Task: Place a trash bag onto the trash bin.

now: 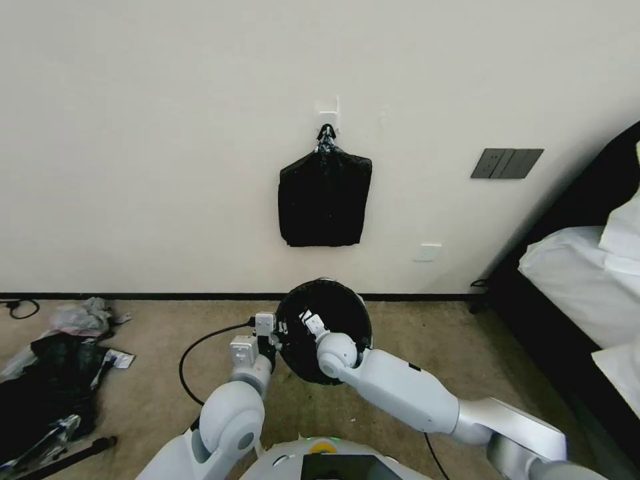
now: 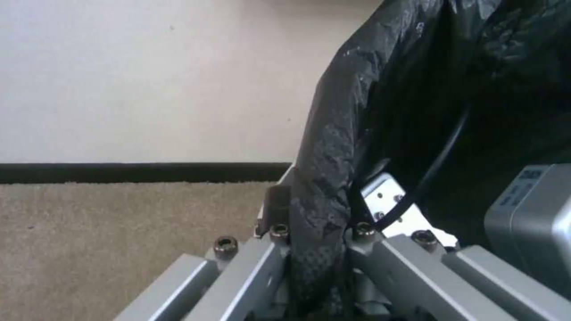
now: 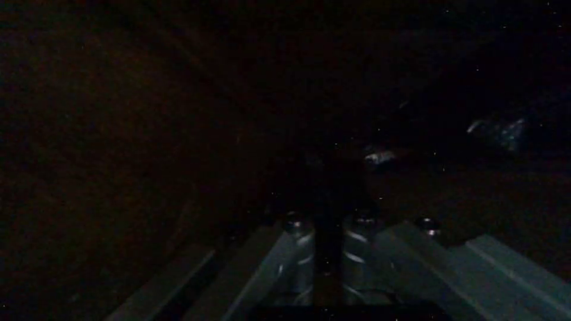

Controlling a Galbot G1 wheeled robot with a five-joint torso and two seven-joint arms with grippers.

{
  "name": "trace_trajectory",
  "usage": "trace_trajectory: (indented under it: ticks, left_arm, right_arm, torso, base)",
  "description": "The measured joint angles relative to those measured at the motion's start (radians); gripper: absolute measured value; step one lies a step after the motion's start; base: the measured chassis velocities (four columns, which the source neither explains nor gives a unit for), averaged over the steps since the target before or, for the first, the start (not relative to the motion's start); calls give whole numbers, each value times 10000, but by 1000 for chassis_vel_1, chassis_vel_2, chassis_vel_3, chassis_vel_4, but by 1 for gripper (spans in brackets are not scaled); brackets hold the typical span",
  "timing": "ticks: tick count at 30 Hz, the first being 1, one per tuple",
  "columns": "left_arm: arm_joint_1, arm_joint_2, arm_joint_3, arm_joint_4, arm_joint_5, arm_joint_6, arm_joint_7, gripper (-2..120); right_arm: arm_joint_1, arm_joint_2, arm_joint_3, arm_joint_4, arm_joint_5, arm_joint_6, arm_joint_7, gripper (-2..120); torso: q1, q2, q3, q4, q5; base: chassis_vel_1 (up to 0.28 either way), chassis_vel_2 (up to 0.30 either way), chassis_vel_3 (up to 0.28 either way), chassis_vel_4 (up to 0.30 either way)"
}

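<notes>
Pinching a fold of the trash bag [image 2: 324,178] between pressed-together fingers, the left end effector [image 1: 275,333] sits at the left rim of the trash bin [image 1: 325,283], which stands on the carpet [image 1: 167,333] just before the wall. The bag's black film lines the bin's mouth. The right end effector [image 1: 312,321] reaches inside the bag, where its own view is very dark; I cannot tell its spread.

Glossy white rounded arm shells with grey joint rings; a black cable [image 1: 200,350] beside the left gripper [image 1: 279,333]; silver linkage bars with dark socket screws [image 2: 226,244].
</notes>
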Motion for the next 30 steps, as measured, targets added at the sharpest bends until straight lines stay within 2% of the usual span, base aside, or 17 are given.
trace_trajectory:
  ticks: [14, 19, 22, 24, 25, 27, 30]
  left_arm:
    - [-21, 17, -2, -32, -70, 0, 1, 1]
    - [-108, -17, -49, 90, -82, 0, 5, 1]
    - [-251, -45, -123, 256, -192, 0, -8, 1]
    - [-310, -50, -145, 317, -248, 0, -23, 1]
    - [-385, -57, -171, 395, -331, 1, -68, 1]
    - [-460, -61, -184, 450, -417, 2, -128, 1]
    - [-675, -103, -124, 634, -666, 40, -237, 1]
  right_arm:
    - [8, 15, -23, -13, -5, 0, -1, 0]
    - [-67, -154, 56, 320, 48, 1, 76, 0]
    - [-209, -519, 186, 921, 219, 3, 105, 14]
    - [-248, -655, 221, 1125, 261, 4, 105, 17]
    - [-313, -858, 269, 1421, 295, 4, 90, 24]
    - [-369, -1033, 289, 1640, 284, 4, 27, 26]
    - [-588, -1530, 421, 2399, 176, 4, -268, 41]
  torso:
    - [0, 0, 0, 0, 0]
    - [0, 0, 0, 0, 1]
    - [0, 0, 0, 0, 1]
    - [0, 0, 0, 0, 2]
    - [0, 0, 0, 0, 0]
    - [0, 0, 0, 1, 1]
    - [0, 0, 0, -5, 0]
  base:
    - [0, 0, 0, 0]
    - [0, 0, 0, 0]
    - [0, 0, 0, 0]
    - [0, 0, 0, 0]
    - [0, 0, 0, 0]
    - [0, 0, 0, 0]
    - [0, 0, 0, 0]
